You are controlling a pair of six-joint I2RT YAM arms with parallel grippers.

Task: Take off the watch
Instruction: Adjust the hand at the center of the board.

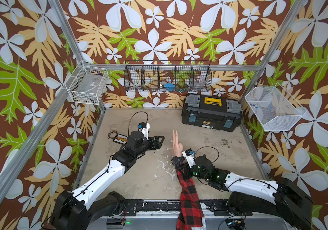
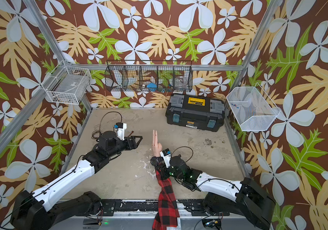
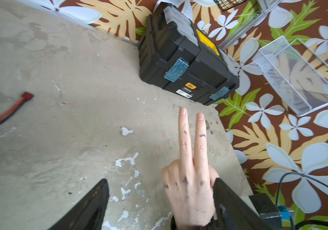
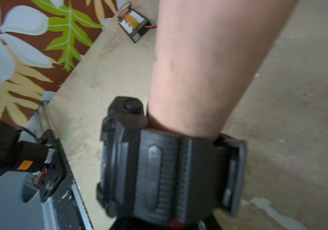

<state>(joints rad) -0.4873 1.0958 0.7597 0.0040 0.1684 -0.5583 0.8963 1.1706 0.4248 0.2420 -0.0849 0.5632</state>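
The black watch (image 1: 176, 160) sits on the wrist of a pale dummy hand (image 1: 176, 143) that is raised mid-table with two fingers stretched out. A red plaid sleeve (image 1: 189, 197) covers the forearm. My right gripper (image 1: 180, 166) is at the wrist from the right side. In the right wrist view the ribbed strap (image 4: 169, 169) and chunky case (image 4: 127, 111) fill the frame, and the strap runs into my right gripper (image 4: 159, 225), shut on it. My left gripper (image 1: 161, 141) stands open just left of the hand, not touching it. Its dark fingers (image 3: 97, 199) frame the hand (image 3: 191, 179).
A black toolbox (image 1: 212, 113) stands at the back right. A small board with yellow connectors and wires (image 1: 121, 138) lies at the left edge behind my left arm. Wire baskets (image 1: 168, 76) hang on the back and side walls. A red lead (image 3: 5, 113) lies on the table.
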